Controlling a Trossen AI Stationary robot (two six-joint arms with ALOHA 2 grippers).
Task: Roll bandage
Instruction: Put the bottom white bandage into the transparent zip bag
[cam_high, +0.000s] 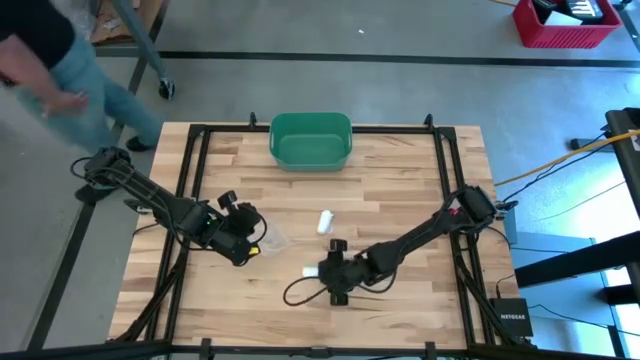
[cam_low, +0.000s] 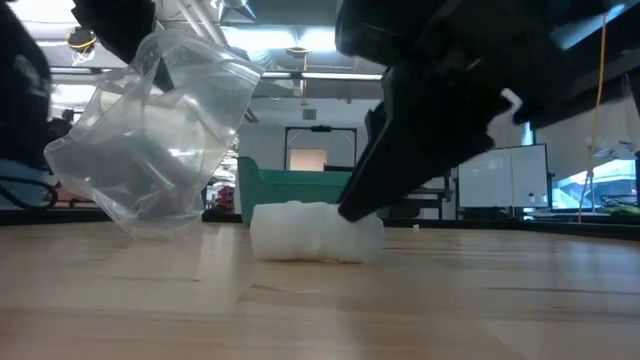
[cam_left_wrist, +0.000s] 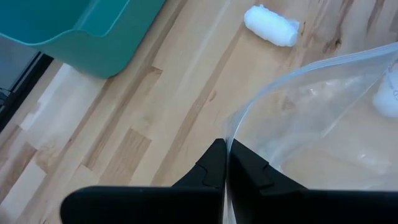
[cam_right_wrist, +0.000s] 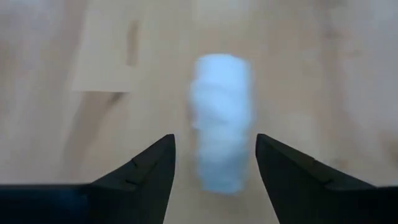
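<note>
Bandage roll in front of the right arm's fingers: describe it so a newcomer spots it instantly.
Start at the green bin on the far side of the wooden table, then come toward the table's middle. Two white bandage rolls lie there; the one meant is nearer the front edge, between the open fingers of the right gripper. The other roll lies alone, nearer the bin.
</note>
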